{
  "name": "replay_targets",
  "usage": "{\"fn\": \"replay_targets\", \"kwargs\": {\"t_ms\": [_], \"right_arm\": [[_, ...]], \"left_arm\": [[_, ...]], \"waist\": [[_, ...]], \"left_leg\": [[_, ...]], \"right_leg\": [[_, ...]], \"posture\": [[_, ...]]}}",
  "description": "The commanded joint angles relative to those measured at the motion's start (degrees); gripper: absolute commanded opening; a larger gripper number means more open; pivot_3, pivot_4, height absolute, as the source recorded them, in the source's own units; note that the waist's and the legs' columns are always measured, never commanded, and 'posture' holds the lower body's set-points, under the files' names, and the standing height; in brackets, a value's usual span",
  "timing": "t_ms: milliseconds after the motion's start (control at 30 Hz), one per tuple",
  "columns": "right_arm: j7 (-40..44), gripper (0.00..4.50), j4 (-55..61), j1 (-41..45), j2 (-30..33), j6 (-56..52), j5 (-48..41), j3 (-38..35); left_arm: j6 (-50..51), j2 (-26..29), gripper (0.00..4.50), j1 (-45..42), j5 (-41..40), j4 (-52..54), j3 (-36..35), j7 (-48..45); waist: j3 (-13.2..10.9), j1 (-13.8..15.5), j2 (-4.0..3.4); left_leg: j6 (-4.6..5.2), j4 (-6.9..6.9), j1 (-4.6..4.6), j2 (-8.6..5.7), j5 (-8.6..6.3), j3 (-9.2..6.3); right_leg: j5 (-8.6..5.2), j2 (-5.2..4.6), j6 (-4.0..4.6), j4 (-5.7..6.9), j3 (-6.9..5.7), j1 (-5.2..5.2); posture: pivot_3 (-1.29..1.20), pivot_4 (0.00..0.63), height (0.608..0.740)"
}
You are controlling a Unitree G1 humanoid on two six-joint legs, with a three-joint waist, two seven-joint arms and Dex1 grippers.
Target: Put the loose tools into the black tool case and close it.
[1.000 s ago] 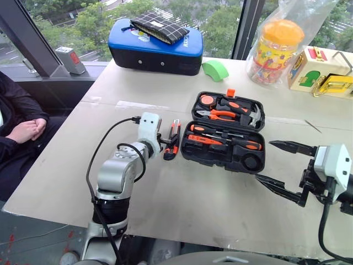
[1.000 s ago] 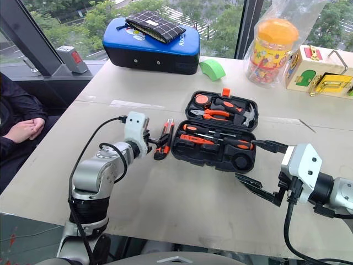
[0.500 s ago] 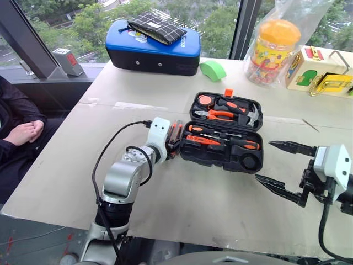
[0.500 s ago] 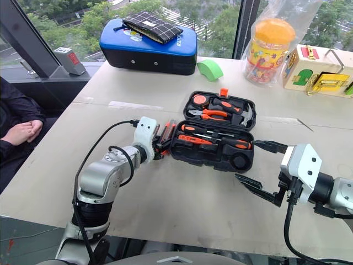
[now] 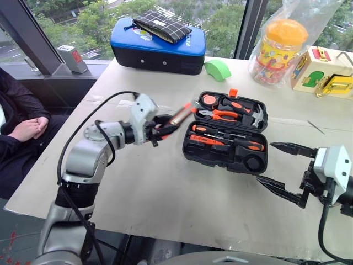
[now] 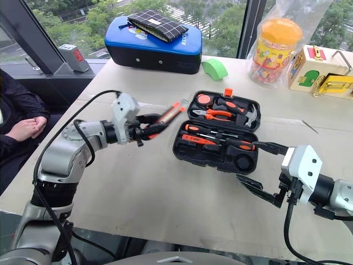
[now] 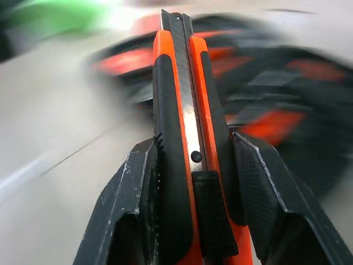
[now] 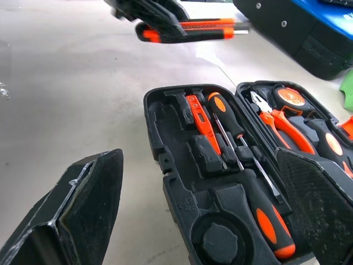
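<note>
The black tool case (image 5: 220,159) lies open in the middle of the table. Two screwdrivers (image 8: 226,118) and a slim orange one (image 8: 198,122) rest in its moulded slots; pliers and a hammer sit in the lid. My left gripper (image 5: 165,126) is shut on the orange-and-black utility knife (image 5: 180,116), holding it in the air just left of the case, with its tip pointing toward the lid. The knife (image 7: 185,127) is clamped between both fingers. My right gripper (image 5: 264,161) stands open, low over the table at the case's right front corner, holding nothing.
A blue-topped case (image 5: 157,47) with a checked pouch (image 5: 160,25) sits at the back. A green object (image 5: 216,70), a bagged yellow jar (image 5: 276,47) and a toy box (image 5: 322,69) line the far right. A person (image 5: 22,118) sits off the table's left edge.
My left gripper closed on the utility knife where it lay beside the case, then lifted it off the table and turned it toward the case. The right arm stayed still.
</note>
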State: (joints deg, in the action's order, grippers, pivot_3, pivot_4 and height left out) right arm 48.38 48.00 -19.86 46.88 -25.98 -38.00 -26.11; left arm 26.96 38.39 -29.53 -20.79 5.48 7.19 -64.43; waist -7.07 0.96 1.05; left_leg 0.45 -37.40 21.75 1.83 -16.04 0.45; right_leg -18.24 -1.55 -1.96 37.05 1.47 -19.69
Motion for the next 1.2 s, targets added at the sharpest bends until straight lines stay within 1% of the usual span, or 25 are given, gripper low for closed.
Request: {"fn": "replay_targets", "kwargs": {"t_ms": [33, 67, 133, 233, 300, 367, 533, 600, 667, 767, 867, 933, 967, 1000, 1033, 1133, 1167, 1200], "right_arm": [[1.15, 4.50, 1.74, -2.48, -0.07, 1.12, -0.41, -5.17], [1.58, 4.50, 2.03, -3.69, -0.11, 1.11, -0.51, -6.54], [1.96, 4.50, 2.62, -5.90, -0.56, 1.05, -0.78, -9.09], [1.78, 4.50, 3.89, -8.34, -1.48, 0.88, -1.21, -11.44], [1.47, 4.50, 5.04, -9.83, -2.15, 0.79, -1.36, -12.42], [1.21, 4.50, 6.14, -11.30, -2.90, 0.72, -1.51, -13.21], [2.11, 4.50, 7.43, -14.89, -4.36, 1.46, -1.70, -15.55], [3.17, 4.50, 7.12, -15.83, -4.41, 1.97, -1.51, -16.24], [4.59, 4.50, 6.04, -16.43, -4.16, 2.64, -1.29, -17.20], [5.84, 4.50, 4.69, -16.77, -3.90, 3.25, -1.19, -18.80], [6.64, 4.50, 3.88, -16.95, -3.86, 3.61, -1.01, -19.79], [6.76, 4.50, 3.78, -16.92, -3.87, 3.67, -0.96, -19.73], [6.77, 4.50, 3.86, -16.97, -3.95, 3.70, -0.93, -19.66], [6.67, 4.50, 4.06, -17.00, -4.07, 3.72, -0.91, -19.36], [6.58, 4.50, 4.26, -17.08, -4.22, 3.76, -0.86, -19.12], [6.24, 4.50, 4.26, -17.01, -4.71, 4.31, -0.08, -17.97], [5.95, 4.50, 4.06, -16.65, -4.75, 4.46, 0.29, -17.17], [5.58, 4.50, 3.97, -16.25, -4.80, 4.50, 0.53, -16.46]], "left_arm": [[-19.11, -0.22, 1.47, -8.26, 7.40, -13.15, 9.54, -16.15], [-24.15, -1.65, 1.47, -11.34, 9.59, -18.13, 11.91, -18.73], [-29.54, -5.72, 1.47, -16.70, 13.07, -26.63, 14.87, -19.39], [-34.95, -10.30, 1.47, -21.01, 16.30, -34.32, 16.95, -19.80], [-37.03, -12.31, 1.47, -22.56, 17.87, -37.71, 18.29, -21.16], [-35.75, -13.61, 1.47, -23.23, 19.57, -39.31, 19.15, -20.79], [-35.26, -14.19, 1.47, -23.08, 22.22, -39.29, 20.19, -20.90], [-33.32, -14.53, 1.47, -22.84, 22.54, -39.20, 19.99, -20.52], [-34.73, -14.39, 1.47, -22.77, 23.41, -39.71, 20.38, -20.91], [-35.70, -14.33, 1.47, -22.75, 23.64, -40.39, 20.62, -22.13], [-32.90, -14.40, 1.47, -22.62, 22.54, -40.10, 20.61, -24.43], [-30.92, -14.76, 2.47, -22.85, 21.34, -39.97, 19.58, -24.63], [-30.39, -14.87, 2.83, -22.91, 20.99, -39.83, 19.09, -24.51], [-28.65, -15.21, 3.30, -23.22, 19.23, -39.31, 17.27, -24.25], [-26.67, -15.43, 3.64, -23.43, 17.55, -38.56, 15.58, -24.19], [-18.93, -14.30, 3.64, -22.83, 12.23, -34.71, 11.09, -25.36], [-17.17, -13.45, 3.64, -21.41, 10.76, -32.67, 9.82, -25.33], [-14.98, -13.07, 2.96, -20.07, 9.88, -30.87, 8.61, -23.88]], "waist": [[-0.04, 0.05, 0.01], [-0.06, 0.27, 0.00], [-0.07, 0.17, 0.03], [-0.09, -0.14, 0.05], [-0.09, -0.31, 0.06], [-0.09, -0.49, 0.04], [-0.09, -0.40, 0.03], [-0.09, -0.42, 0.03], [-0.08, -0.43, 0.03], [-0.08, -0.40, 0.03], [-0.07, -0.37, 0.03], [-0.06, -0.42, 0.01], [-0.04, -0.40, -0.02], [-0.04, -0.34, -0.05], [-0.04, -0.34, -0.05], [-0.07, -0.33, -0.04], [-0.07, -0.38, -0.04], [-0.07, -0.45, -0.05]], "left_leg": [[0.00, 0.00, 0.03, -0.01, 0.00, -0.03], [0.02, 0.00, 0.04, -0.03, -0.01, -0.03], [0.29, -0.02, 0.07, -0.22, -0.15, -0.10], [0.37, -0.03, 0.12, -0.20, -0.19, -0.12], [0.41, -0.03, 0.11, -0.18, -0.21, -0.12], [0.42, -0.03, 0.10, -0.09, -0.22, -0.10], [0.41, -0.02, 0.06, 0.25, -0.22, -0.13], [0.41, -0.02, 0.03, 0.25, -0.22, -0.08], [0.41, -0.03, 0.00, 0.25, -0.22, -0.01], [0.41, -0.03, -0.03, 0.25, -0.22, 0.01], [0.41, -0.03, -0.02, 0.25, -0.22, 0.00], [0.41, -0.03, -0.02, 0.27, -0.22, 0.00], [0.41, -0.03, -0.03, 0.28, -0.22, 0.01], [0.41, -0.03, -0.03, 0.27, -0.22, 0.00], [0.41, -0.03, -0.02, 0.28, -0.22, -0.01], [0.41, -0.04, 0.01, 0.28, -0.22, -0.01], [0.41, -0.04, 0.01, 0.29, -0.22, -0.01], [0.41, -0.04, 0.00, 0.29, -0.22, -0.01]], "right_leg": [[0.00, 0.12, 0.00, -0.02, -0.03, -0.01], [0.00, 0.20, 0.00, -0.02, -0.03, -0.01], [0.00, 0.35, 0.00, -0.03, -0.08, -0.01], [0.01, 0.37, -0.01, -0.05, 0.00, -0.02], [0.00, 0.41, -0.03, -0.05, 0.04, -0.02], [0.00, 0.51, -0.03, -0.05, 0.10, -0.03], [0.00, 0.65, -0.03, 0.00, 0.10, -0.03], [0.00, 0.65, -0.03, 0.01, 0.14, -0.03], [0.00, 0.64, -0.03, 0.04, 0.15, -0.03], [0.00, 0.65, -0.03, 0.05, 0.14, -0.02], [0.00, 0.66, -0.03, 0.05, 0.14, -0.02], [0.00, 0.68, -0.03, 0.05, 0.14, -0.03], [0.00, 0.70, -0.03, 0.05, 0.13, -0.03], [0.00, 0.72, -0.03, 0.04, 0.12, -0.03], [0.00, 0.71, -0.03, 0.04, 0.12, -0.04], [0.00, 0.69, -0.03, 0.04, 0.11, -0.05], [0.00, 0.69, -0.03, 0.05, 0.10, -0.04], [0.00, 0.67, -0.03, 0.05, 0.10, -0.04]], "posture": [[0.00, 0.150, 0.740], [0.00, 0.150, 0.740], [0.00, 0.150, 0.740], [0.00, 0.150, 0.740], [0.00, 0.150, 0.740], [0.00, 0.150, 0.740], [0.00, 0.150, 0.740], [0.00, 0.150, 0.740], [0.00, 0.150, 0.740], [0.00, 0.150, 0.740], [0.00, 0.150, 0.740], [0.00, 0.150, 0.740], [0.00, 0.150, 0.740], [0.00, 0.150, 0.740], [0.00, 0.150, 0.740], [0.00, 0.150, 0.740], [0.00, 0.150, 0.740], [0.00, 0.150, 0.740]]}}
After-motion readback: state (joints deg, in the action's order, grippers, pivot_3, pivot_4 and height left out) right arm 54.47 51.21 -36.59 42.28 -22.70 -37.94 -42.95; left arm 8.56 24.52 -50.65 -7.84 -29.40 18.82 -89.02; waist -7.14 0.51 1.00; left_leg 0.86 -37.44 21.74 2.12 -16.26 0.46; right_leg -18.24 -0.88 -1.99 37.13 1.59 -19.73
